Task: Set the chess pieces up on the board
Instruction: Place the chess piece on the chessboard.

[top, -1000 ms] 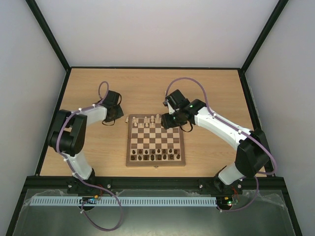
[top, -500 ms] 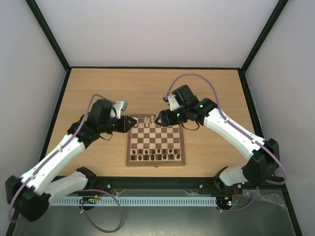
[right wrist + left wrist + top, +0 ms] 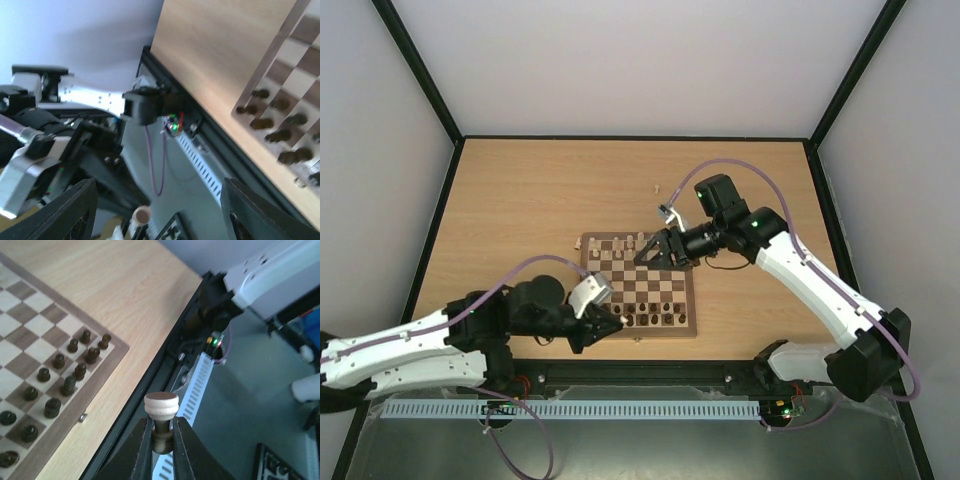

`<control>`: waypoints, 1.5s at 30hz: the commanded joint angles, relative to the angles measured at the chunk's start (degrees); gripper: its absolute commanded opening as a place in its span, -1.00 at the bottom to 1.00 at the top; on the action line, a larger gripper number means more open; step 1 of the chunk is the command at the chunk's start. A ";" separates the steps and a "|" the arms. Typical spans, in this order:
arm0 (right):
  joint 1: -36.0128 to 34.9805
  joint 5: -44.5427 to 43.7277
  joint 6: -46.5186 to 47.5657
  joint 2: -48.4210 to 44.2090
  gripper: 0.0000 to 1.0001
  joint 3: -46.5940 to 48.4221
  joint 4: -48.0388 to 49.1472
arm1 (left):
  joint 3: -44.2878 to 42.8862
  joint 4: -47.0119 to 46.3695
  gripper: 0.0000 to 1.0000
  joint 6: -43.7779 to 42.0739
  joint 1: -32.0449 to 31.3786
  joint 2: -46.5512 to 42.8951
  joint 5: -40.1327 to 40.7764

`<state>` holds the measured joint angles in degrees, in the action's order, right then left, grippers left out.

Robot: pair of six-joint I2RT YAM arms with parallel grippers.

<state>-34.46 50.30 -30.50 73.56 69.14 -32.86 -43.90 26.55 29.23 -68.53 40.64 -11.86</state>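
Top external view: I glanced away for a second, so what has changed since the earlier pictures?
The left gripper swung from the far-left corner of the board to its near-left corner and is now shut on a pale chess piece. The right gripper, open, stayed near the far rows. The dark chessmen are unmoved.

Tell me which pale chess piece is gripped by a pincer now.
The pale piece clamped in the left pincer, held in the air. Most other pale pieces stand on the board's far rows; one sits on the tabletop beyond, another just left of the board's far-left corner.
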 commanded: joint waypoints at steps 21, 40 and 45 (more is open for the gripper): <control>-4.07 12.61 -11.57 -9.28 0.14 -18.24 8.35 | -9.87 0.17 -0.95 -2.89 -12.49 15.31 24.68; -6.31 11.48 -12.57 -9.53 -0.28 -19.54 9.52 | -10.28 -0.51 -0.95 -2.73 -14.26 16.47 26.76; -6.62 11.15 -12.80 -9.92 -0.39 -20.31 9.64 | -9.94 -0.24 -0.95 -2.47 -14.26 16.33 27.50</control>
<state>-40.53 60.93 -42.65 64.88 49.93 -23.07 -52.66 26.55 27.11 -82.26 57.17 13.65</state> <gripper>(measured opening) 0.313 0.113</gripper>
